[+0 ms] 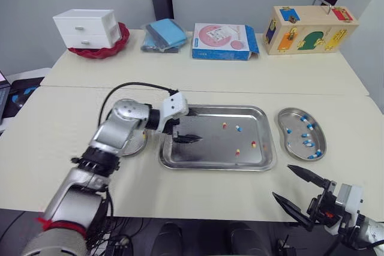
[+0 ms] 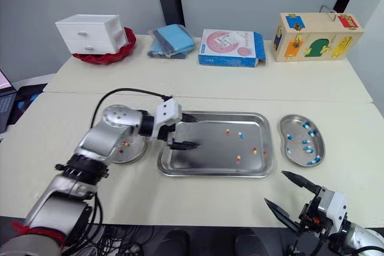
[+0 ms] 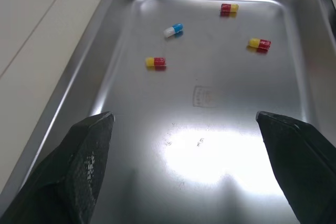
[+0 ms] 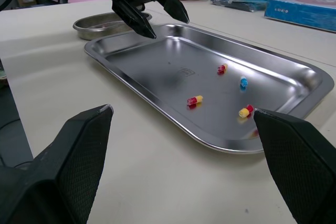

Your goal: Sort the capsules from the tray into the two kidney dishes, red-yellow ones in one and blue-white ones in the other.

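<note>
The steel tray lies mid-table and holds three red-yellow capsules and one blue-white capsule. My left gripper hovers open and empty over the tray's left end, with the capsules farther to the right. The left kidney dish, partly hidden by my left arm, has red-yellow capsules in it. To the right of the tray, the other kidney dish holds several blue-white capsules. My right gripper is open and empty near the table's front right edge, short of both tray and dish.
On the far table stand a white drawer box in a red basket, blue folded items, a flat blue and pink box and a wooden puzzle box. A black cable arcs over my left arm.
</note>
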Action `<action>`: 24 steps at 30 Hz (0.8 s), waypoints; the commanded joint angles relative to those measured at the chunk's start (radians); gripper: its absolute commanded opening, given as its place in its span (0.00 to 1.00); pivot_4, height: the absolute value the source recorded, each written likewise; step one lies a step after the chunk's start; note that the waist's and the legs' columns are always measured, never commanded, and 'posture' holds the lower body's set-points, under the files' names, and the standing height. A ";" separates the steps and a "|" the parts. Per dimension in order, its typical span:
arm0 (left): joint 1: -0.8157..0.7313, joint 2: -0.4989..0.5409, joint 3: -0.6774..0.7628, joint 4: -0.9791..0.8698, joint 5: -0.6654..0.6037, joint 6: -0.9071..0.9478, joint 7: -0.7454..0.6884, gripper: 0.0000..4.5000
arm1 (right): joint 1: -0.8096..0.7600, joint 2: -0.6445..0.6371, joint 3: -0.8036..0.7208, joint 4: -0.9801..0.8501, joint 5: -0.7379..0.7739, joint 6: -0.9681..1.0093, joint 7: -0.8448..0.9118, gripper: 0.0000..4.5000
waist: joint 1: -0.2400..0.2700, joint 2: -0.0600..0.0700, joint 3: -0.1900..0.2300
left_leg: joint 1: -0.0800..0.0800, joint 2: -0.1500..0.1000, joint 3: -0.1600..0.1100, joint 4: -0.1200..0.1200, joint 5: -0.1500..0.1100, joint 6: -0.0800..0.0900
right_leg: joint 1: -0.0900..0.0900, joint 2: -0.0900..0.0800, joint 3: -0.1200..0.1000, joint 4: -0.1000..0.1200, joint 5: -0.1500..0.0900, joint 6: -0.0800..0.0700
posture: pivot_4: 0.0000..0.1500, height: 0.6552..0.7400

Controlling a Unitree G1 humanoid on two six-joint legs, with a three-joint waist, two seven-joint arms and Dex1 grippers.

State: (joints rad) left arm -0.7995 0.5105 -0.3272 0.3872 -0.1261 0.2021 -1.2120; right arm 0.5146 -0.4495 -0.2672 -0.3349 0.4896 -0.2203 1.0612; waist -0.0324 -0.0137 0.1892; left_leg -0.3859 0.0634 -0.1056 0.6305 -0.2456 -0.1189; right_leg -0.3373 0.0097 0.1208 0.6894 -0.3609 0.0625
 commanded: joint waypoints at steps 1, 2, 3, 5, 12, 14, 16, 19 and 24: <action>-0.082 -0.062 -0.005 0.108 0.032 -0.057 0.003 1.00 | 0.018 0.002 0.002 -0.038 0.001 -0.024 -0.021 1.00 | -0.001 0.000 0.000 | 0.000 0.000 0.000 0.000 0.000 0.000 | 0.000 0.000 0.000 0.000 0.000 0.000 | 1.00 1.00; -0.104 -0.085 -0.007 0.143 0.041 -0.067 0.008 1.00 | 0.024 0.003 0.004 -0.046 0.002 -0.023 -0.030 1.00 | 0.000 0.000 0.000 | 0.000 0.000 0.000 0.000 0.000 0.000 | 0.000 0.000 0.000 0.000 0.000 0.000 | 1.00 1.00; -0.119 -0.103 -0.008 0.171 0.049 -0.080 0.009 1.00 | 0.029 0.004 0.008 -0.052 0.002 -0.024 -0.037 1.00 | 0.000 0.000 0.000 | 0.000 0.000 0.000 0.000 0.000 0.000 | 0.000 0.000 0.000 0.000 0.000 0.000 | 1.00 1.00; -0.150 -0.140 -0.012 0.236 0.071 -0.102 0.017 1.00 | 0.037 0.005 0.013 -0.061 0.001 -0.026 -0.052 1.00 | 0.000 0.000 0.000 | -0.001 0.000 0.000 0.000 0.000 0.000 | 0.000 0.000 0.000 0.000 0.000 0.000 | 1.00 1.00; -0.194 -0.227 -0.015 0.414 0.127 -0.192 0.019 1.00 | 0.055 0.010 0.029 -0.081 -0.007 -0.032 -0.089 1.00 | -0.002 0.000 0.000 | -0.001 -0.001 -0.001 0.000 0.000 0.000 | 0.000 0.000 0.000 0.000 0.000 0.000 | 1.00 1.00; -0.207 -0.249 -0.008 0.465 0.137 -0.216 0.030 0.96 | 0.061 0.011 0.034 -0.087 -0.009 -0.034 -0.099 1.00 | -0.001 0.000 0.000 | -0.001 -0.001 -0.001 0.000 0.000 0.000 | 0.000 0.000 0.000 0.000 0.000 0.000 | 1.00 1.00; -0.221 -0.270 -0.002 0.512 0.148 -0.242 0.044 0.87 | 0.069 0.013 0.039 -0.096 -0.012 -0.034 -0.109 1.00 | 0.000 0.000 0.000 | -0.001 -0.001 -0.001 0.000 0.000 0.000 | 0.000 0.000 0.000 0.000 0.000 0.000 | 1.00 1.00; -0.239 -0.291 0.006 0.556 0.158 -0.265 0.051 0.73 | 0.077 0.014 0.047 -0.109 -0.014 -0.030 -0.126 1.00 | 0.000 0.000 0.000 | -0.001 -0.001 -0.001 0.000 0.000 0.000 | 0.000 0.000 -0.001 0.000 0.000 0.000 | 1.00 1.00; -0.261 -0.316 0.016 0.618 0.174 -0.297 0.068 0.73 | 0.088 0.015 0.058 -0.126 -0.020 -0.030 -0.149 1.00 | 0.000 0.000 0.000 | -0.001 -0.001 -0.001 0.000 0.000 0.000 | 0.000 0.000 -0.001 0.000 0.000 0.000 | 1.00 1.00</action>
State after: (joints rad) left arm -1.0357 0.2001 -0.3294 0.9941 0.0430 -0.0723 -1.1557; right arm 0.5920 -0.4370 -0.2071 -0.4206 0.4697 -0.2330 0.9221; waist -0.0325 -0.0138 0.1892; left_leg -0.3871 0.0625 -0.1068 0.6307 -0.2455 -0.1189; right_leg -0.3374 0.0097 0.1200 0.6895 -0.3609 0.0626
